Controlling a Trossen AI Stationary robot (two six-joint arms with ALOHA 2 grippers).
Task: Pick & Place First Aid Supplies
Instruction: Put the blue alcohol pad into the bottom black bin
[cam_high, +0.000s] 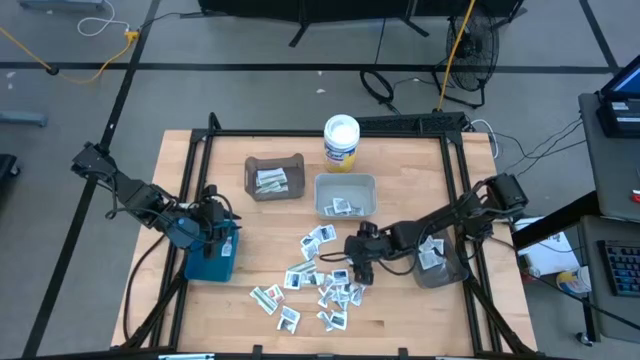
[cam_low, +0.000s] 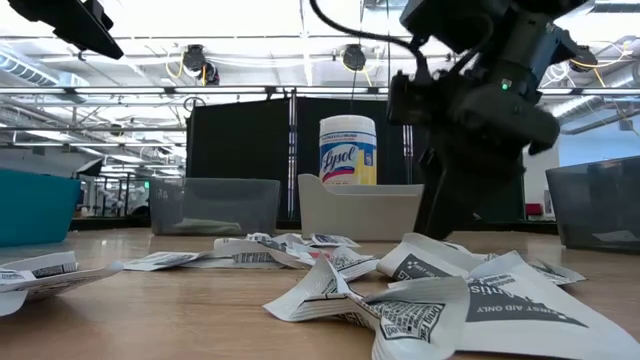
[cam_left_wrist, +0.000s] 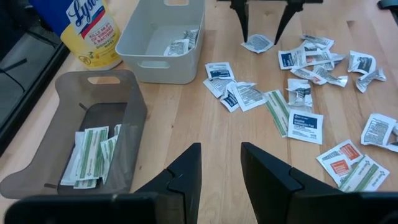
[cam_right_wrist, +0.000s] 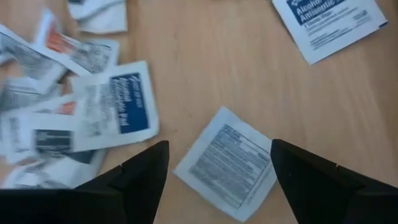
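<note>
The first aid supplies (cam_high: 325, 275) lie scattered as small white packets on the wooden table's near middle. More packets lie in the white bin (cam_high: 345, 180), and green-printed strips (cam_left_wrist: 90, 155) lie in the brown bin (cam_high: 275, 161). My right gripper (cam_right_wrist: 219, 146) hangs open just above the pile and slants down. Its fingers stand on either side of one white packet with black print (cam_right_wrist: 227, 165), which lies flat on the wood. My left gripper (cam_left_wrist: 221, 174) waits open over the teal bin (cam_high: 212, 262) at the left, with nothing between its fingers.
A white Lysol tub (cam_high: 341, 140) stands at the far edge behind the white bin. A grey bin (cam_high: 440, 268) sits under the right arm at the right. A dark frame rail (cam_high: 330, 132) borders the table. Bare wood lies between the teal bin and the packets.
</note>
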